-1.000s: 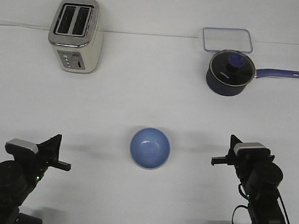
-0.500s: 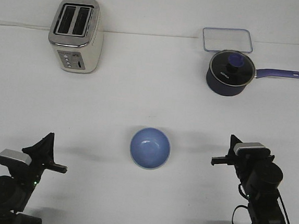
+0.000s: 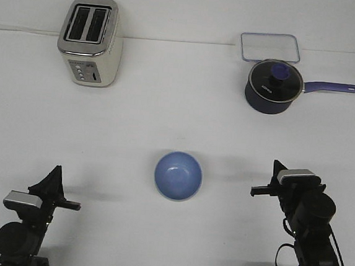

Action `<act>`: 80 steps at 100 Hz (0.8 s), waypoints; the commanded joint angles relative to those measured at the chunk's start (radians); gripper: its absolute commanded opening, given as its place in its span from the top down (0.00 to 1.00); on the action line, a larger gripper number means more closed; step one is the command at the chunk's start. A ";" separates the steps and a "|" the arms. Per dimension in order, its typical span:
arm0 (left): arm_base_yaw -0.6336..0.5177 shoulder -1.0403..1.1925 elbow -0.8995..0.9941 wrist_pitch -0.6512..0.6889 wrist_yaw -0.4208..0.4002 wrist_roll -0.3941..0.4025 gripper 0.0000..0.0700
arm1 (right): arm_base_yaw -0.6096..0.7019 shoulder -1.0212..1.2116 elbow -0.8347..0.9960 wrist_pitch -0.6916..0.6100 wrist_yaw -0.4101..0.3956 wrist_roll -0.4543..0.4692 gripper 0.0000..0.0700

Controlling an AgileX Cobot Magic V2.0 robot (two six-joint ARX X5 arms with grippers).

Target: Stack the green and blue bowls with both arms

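Note:
The periwinkle blue bowl [image 3: 178,175] sits upright and empty on the white table, front centre. No green bowl shows anywhere; I cannot tell whether it lies under the blue one. My left gripper [image 3: 59,196] is low at the front left edge, well left of the bowl, holding nothing I can see. My right gripper [image 3: 265,181] is at the front right, a hand's width right of the bowl and pointing towards it. Neither gripper touches the bowl. I cannot tell from this view how the jaws of either stand.
A cream and silver toaster [image 3: 91,41] stands at the back left. A dark navy saucepan [image 3: 273,86] with a purple handle pointing right stands at the back right, with a clear rectangular container [image 3: 269,47] just behind it.
My left arm has pulled back and sunk lower towards the front edge. The right arm and the blue bowl have not moved.

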 commanded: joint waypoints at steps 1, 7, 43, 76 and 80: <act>0.001 -0.002 -0.014 0.062 -0.003 0.011 0.98 | 0.001 0.005 0.013 0.012 0.003 0.000 1.00; 0.001 -0.002 -0.031 0.101 -0.003 0.011 0.98 | 0.001 0.005 0.013 0.014 0.003 0.000 1.00; 0.002 -0.002 -0.060 0.148 -0.003 0.011 0.98 | 0.001 0.005 0.013 0.014 0.003 0.000 1.00; 0.002 -0.002 -0.060 0.148 -0.003 0.006 0.98 | 0.001 0.005 0.013 0.014 0.003 0.000 1.00; 0.002 -0.002 -0.060 0.148 -0.003 0.006 0.98 | 0.001 0.005 0.013 0.014 0.003 0.000 1.00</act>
